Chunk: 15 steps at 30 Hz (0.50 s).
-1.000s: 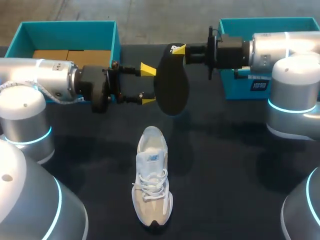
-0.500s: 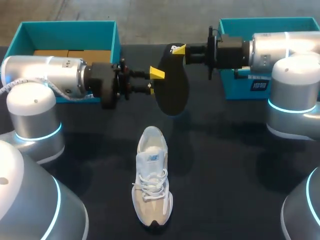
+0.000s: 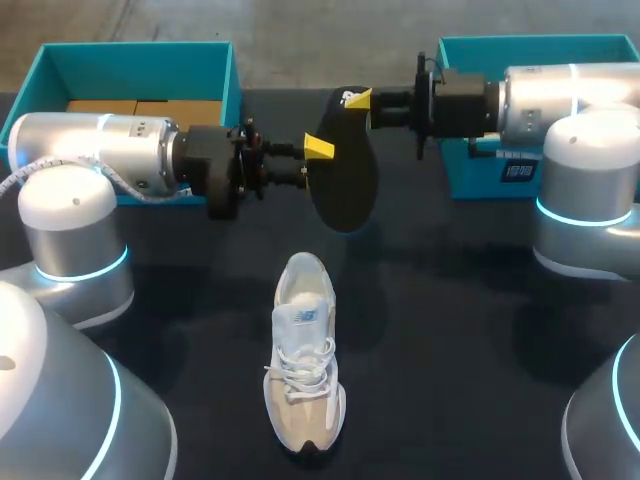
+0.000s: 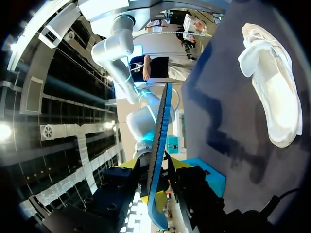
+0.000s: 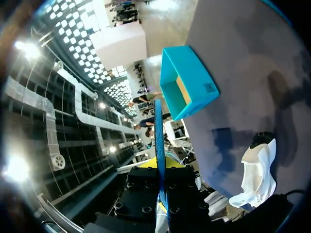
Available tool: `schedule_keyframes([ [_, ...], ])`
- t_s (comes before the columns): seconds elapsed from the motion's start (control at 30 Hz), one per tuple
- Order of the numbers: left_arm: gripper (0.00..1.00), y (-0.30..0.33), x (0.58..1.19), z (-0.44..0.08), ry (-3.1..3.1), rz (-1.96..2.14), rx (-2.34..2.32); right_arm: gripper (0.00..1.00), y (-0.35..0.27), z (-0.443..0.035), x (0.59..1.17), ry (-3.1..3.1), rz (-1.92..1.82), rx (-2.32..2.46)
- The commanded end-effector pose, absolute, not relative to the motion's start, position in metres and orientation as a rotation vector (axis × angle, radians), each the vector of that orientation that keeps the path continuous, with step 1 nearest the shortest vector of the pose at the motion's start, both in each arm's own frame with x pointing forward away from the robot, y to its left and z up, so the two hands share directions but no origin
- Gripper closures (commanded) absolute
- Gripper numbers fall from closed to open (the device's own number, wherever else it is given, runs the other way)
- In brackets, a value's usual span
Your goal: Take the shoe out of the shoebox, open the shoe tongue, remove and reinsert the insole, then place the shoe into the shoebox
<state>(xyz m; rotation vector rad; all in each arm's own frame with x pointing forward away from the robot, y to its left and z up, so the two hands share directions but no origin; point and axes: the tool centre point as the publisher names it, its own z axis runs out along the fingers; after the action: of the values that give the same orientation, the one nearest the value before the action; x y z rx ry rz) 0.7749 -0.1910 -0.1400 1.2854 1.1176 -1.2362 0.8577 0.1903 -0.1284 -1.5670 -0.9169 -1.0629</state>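
Note:
The dark insole (image 3: 345, 185) hangs upright in the air above the table's far middle. My right gripper (image 3: 358, 100) is shut on its upper end. My left gripper (image 3: 312, 165) comes in from the left and is closing around its side edge, not yet shut. In the left wrist view the insole (image 4: 163, 121) shows edge-on between the yellow tips of my left gripper (image 4: 154, 169). The right wrist view has the insole (image 5: 158, 131) edge-on in my right gripper (image 5: 162, 167). The white shoe (image 3: 305, 370) lies on the table nearer me, toe toward the front edge, also visible as the shoe (image 4: 272, 92) and the shoe (image 5: 257, 174).
An open teal shoebox (image 3: 140, 50) with brown cardboard inside stands at the far left behind my left arm. A second teal box (image 3: 470, 50) stands at the far right behind my right arm. The dark tabletop (image 3: 450, 350) lies bare around the shoe.
My left gripper moved right toward the insole and its fingers narrowed from wide apart around the insole's edge, not yet shut on it. The right arm, insole and shoe stayed still.

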Motion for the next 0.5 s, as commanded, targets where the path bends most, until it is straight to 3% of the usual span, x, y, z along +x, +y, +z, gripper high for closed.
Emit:
schedule_keyframes([
  [0.03, 0.67, -0.1939, 0.7767, -0.1406, 1.114, -1.236, 1.289, 1.00, 0.1919, -0.1279, 0.8583, -0.920, -1.059, -1.572],
  [0.5, 0.84, -0.1958, 0.7778, -0.1439, 1.111, -1.234, 1.294, 1.00, 0.1919, -0.1279, 0.8583, -0.920, -1.059, -1.572],
])
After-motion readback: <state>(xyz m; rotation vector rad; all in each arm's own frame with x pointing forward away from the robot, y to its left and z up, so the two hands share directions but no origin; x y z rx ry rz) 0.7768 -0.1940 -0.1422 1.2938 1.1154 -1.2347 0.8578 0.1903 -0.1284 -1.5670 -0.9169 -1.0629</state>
